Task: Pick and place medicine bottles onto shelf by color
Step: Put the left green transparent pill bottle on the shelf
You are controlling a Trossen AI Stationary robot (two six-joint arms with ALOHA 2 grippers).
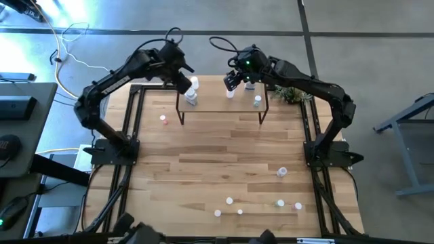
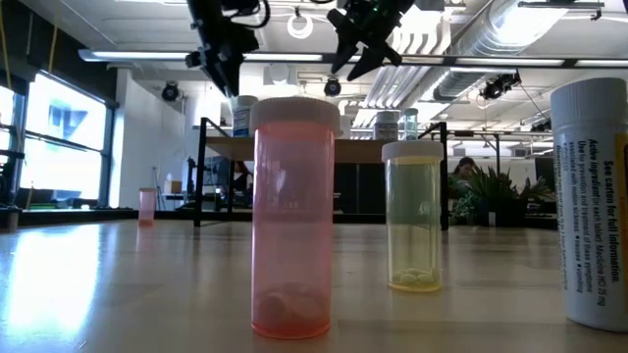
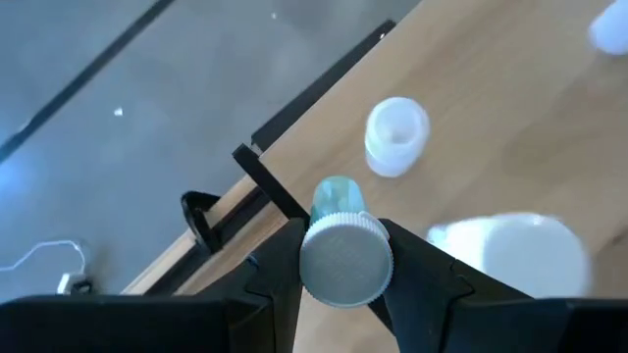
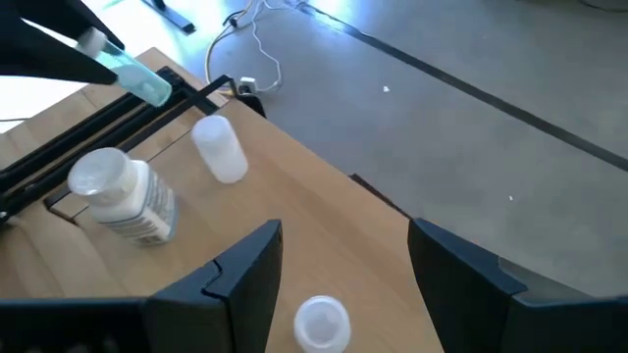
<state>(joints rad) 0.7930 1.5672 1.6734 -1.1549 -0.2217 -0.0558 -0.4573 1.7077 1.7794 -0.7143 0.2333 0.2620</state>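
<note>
The left gripper [image 3: 343, 284] pinches a small blue-tinted bottle with a ribbed white cap [image 3: 344, 257] above the left end of the low light-wood shelf on black legs [image 1: 224, 105] (two white bottles stand just beside). The right gripper [image 4: 343, 265] hovers, fingers spread, over the shelf's back edge.

Two dark, near-black arms of chunky jointed segments, matte and blocky at the elbows. Left arm [image 1: 119, 78] and right arm [image 1: 319, 88] each bolted to a flat black base plate at the table's side. Thin black cable looping in an arc over each wrist. Small green light glowing on the right wrist housing [image 1: 248, 64]. Left gripper [image 3: 343, 270] and right gripper [image 4: 343, 270] ending in two broad, angular black fingers with faceted, stepped inner edges.
</note>
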